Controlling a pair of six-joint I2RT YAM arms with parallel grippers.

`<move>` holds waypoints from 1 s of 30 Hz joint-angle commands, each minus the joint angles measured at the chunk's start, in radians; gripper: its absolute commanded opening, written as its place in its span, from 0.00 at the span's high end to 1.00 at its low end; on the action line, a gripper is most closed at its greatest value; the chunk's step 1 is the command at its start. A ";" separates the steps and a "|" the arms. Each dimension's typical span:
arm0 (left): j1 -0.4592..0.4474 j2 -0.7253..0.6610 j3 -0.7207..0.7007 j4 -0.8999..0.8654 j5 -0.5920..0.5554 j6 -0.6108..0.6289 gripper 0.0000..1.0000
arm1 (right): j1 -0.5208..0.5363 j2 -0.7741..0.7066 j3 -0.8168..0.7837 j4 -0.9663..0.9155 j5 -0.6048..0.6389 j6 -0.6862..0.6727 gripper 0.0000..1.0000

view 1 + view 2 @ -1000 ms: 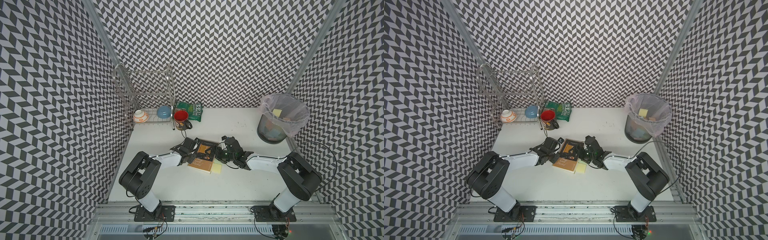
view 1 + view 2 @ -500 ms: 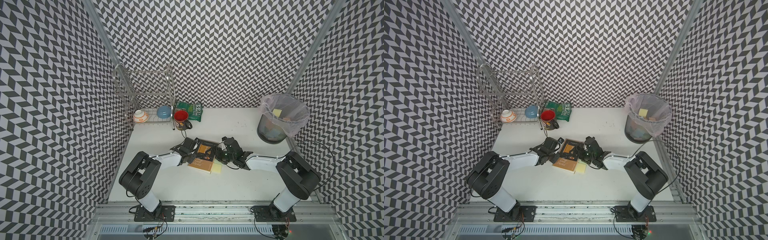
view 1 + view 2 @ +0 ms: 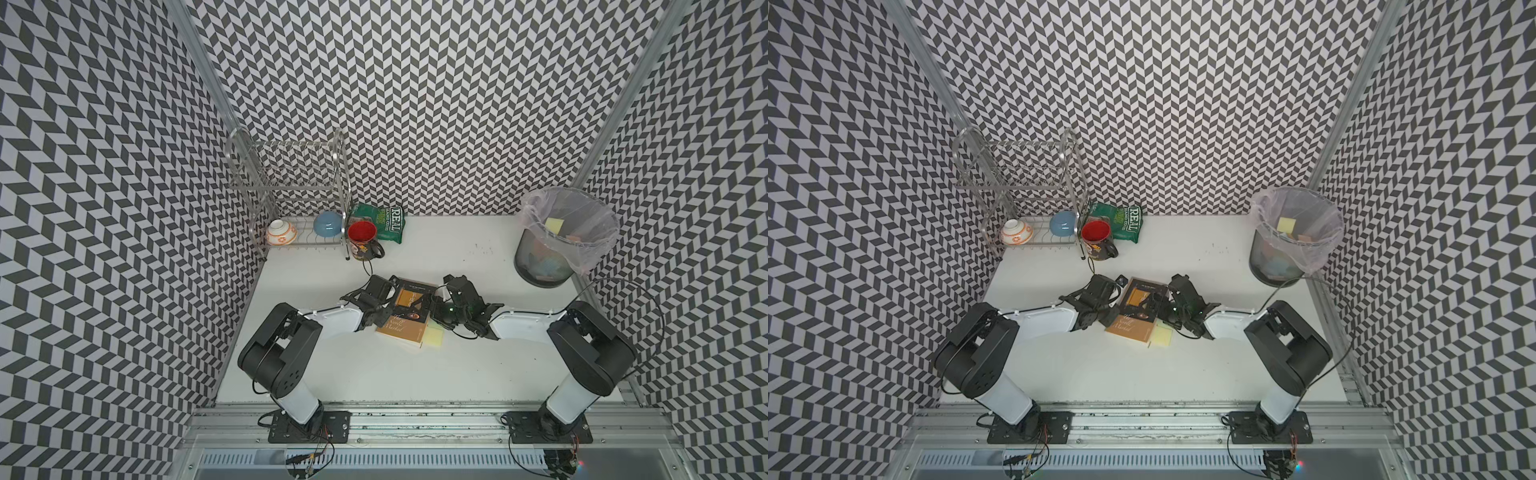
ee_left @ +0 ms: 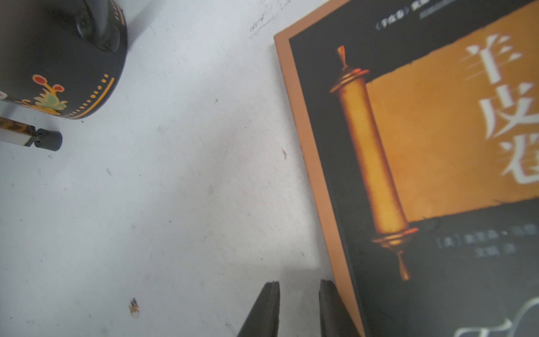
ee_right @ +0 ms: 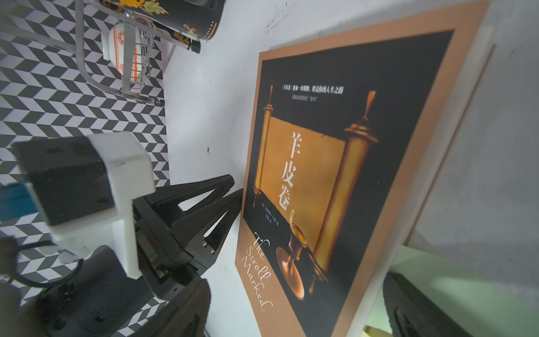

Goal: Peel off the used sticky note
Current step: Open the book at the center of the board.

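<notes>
The peel looks not yet begun: the note (image 3: 434, 336) juts flat from the book's (image 3: 399, 328) near corner, the right gripper (image 3: 434, 305) hangs beside it with jaws wide and empty, and the left gripper (image 4: 299, 284), jaws slightly apart on nothing, sits just beside the opposite edge.

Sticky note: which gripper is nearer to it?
Right. The right gripper is at the book's edge beside the note; the left gripper is at the book's opposite edge.

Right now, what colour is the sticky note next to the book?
Pale yellow. The sticky note shows best in a top view, at the book's corner.
</notes>
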 commanded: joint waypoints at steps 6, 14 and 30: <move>-0.012 0.042 -0.016 -0.075 0.042 -0.001 0.72 | 0.002 0.007 0.000 0.108 -0.032 0.010 0.05; -0.012 0.043 -0.016 -0.077 0.042 -0.002 0.72 | 0.003 0.009 -0.014 0.184 -0.081 0.042 0.05; -0.012 0.041 -0.017 -0.075 0.041 -0.002 0.72 | 0.002 -0.010 -0.089 0.405 -0.141 0.084 0.06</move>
